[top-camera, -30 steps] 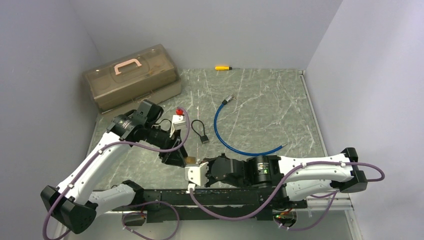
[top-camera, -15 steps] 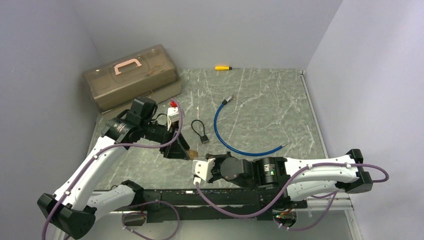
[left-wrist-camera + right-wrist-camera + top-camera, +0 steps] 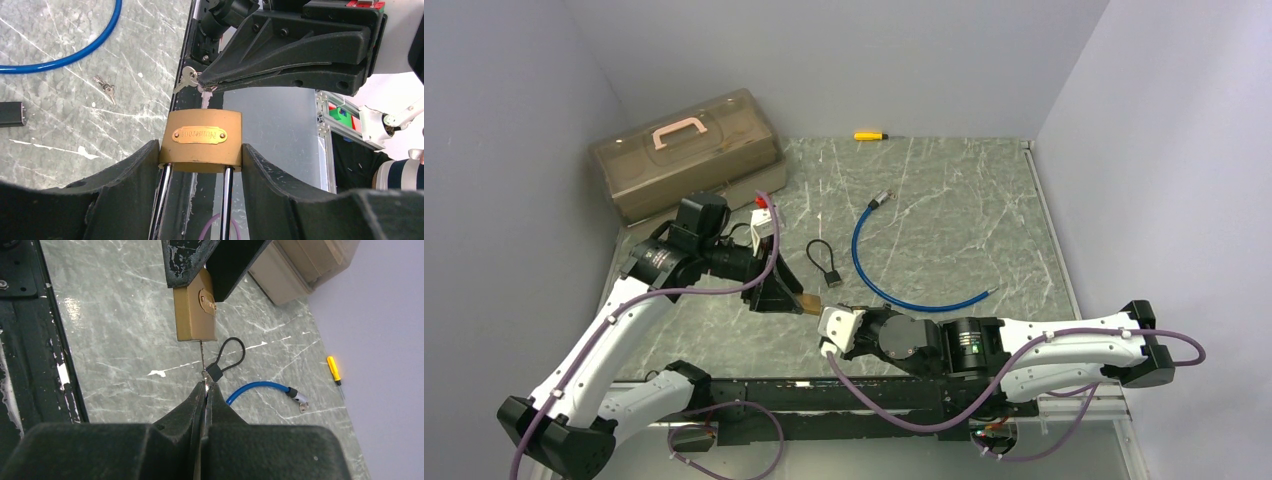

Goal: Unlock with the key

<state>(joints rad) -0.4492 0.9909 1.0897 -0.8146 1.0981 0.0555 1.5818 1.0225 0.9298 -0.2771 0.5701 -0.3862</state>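
1. The green marbled counter (image 3: 964, 200) spreads out ahead of both arms, walled in on three sides.
2. A brown see-through toolbox (image 3: 686, 155) with a pink handle sits in the far left corner.
3. The left gripper (image 3: 200, 156) reaches in over the near edge, left of the middle. Its fingers (image 3: 137, 165) are grasping the padlock by its two narrow sides.
4. The right gripper (image 3: 206, 387) comes in from the right along that near edge. Its fingers (image 3: 192, 405) are clenched tight on the key, and its tip points straight at the lock's bottom face.
5. A blue cable (image 3: 857, 250) curves across the middle of the counter, lying flat and apart from both arms.
6. A black loop lock (image 3: 216, 372) lies just left of that cable, nearer the middle than the near edge.
7. The brass padlock (image 3: 201, 140) is held clear of the counter above the near edge. Its shackle legs run back toward the left wrist, and its nameplate shows in the left wrist view.
8. A yellow screwdriver (image 3: 869, 135) lies against the far edge, about halfway along.
9. The key (image 3: 202, 357) bridges the gap from the right fingers to the padlock's bottom face. The blade meets the lock, though whether it is seated in the keyhole or only touching is hard to tell.
10. A small bunch of spare keys (image 3: 105, 86) rests on the counter near the blue cable.
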